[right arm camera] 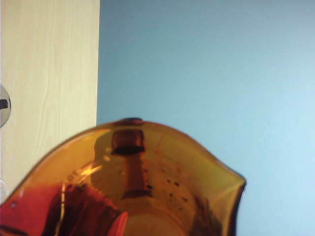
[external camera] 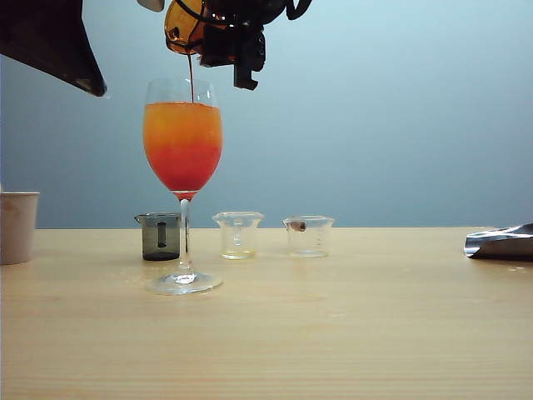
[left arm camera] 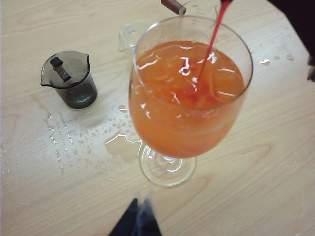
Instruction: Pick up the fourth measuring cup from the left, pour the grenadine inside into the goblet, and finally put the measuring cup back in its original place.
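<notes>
No readable text, label, brand or number anywhere. Faint raised marks on the wall of the amber cup (right arm camera: 133,187) in the right wrist view, too blurred to read. Faint graduation lines on the 2 clear cups (external camera: 238,234) on the tabletop (external camera: 333,333), too small to read. Nothing printed on the goblet (external camera: 182,142), the grey cup (left arm camera: 70,78) or the paper cup (external camera: 17,225).

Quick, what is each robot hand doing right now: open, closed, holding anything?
Right hand: closed on the amber measuring cup, tipped above the goblet, pouring grenadine.
Left hand: raised above the table, holding nothing; open or closed cannot be told.
</notes>
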`<state>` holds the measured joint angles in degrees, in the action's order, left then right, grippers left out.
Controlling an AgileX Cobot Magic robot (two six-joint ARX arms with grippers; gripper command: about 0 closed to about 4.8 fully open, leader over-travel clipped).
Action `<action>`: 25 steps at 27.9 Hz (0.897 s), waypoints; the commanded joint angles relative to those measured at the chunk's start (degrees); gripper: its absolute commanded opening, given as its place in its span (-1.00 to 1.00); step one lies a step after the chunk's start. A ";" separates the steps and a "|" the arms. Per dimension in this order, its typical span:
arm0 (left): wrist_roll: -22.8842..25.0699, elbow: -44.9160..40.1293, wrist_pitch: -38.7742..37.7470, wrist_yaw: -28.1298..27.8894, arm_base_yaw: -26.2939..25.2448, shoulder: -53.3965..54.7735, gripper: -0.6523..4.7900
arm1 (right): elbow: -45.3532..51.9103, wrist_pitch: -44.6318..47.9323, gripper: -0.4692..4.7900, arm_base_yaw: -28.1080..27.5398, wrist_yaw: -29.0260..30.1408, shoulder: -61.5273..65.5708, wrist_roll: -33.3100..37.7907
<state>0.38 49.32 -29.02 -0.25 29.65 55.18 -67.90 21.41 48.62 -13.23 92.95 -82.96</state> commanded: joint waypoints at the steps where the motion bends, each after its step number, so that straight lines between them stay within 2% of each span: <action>1: 0.07 0.09 0.26 -0.17 0.11 -0.11 -0.78 | -0.33 1.55 -0.19 0.13 0.31 -0.33 -1.60; 25: 0.02 0.11 -0.57 -0.17 0.11 -0.11 -0.78 | -0.33 2.82 -0.19 0.11 1.77 -0.33 -5.81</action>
<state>0.38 49.32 -29.78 -0.25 29.65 55.18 -67.90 22.39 48.62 -11.73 92.95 -88.64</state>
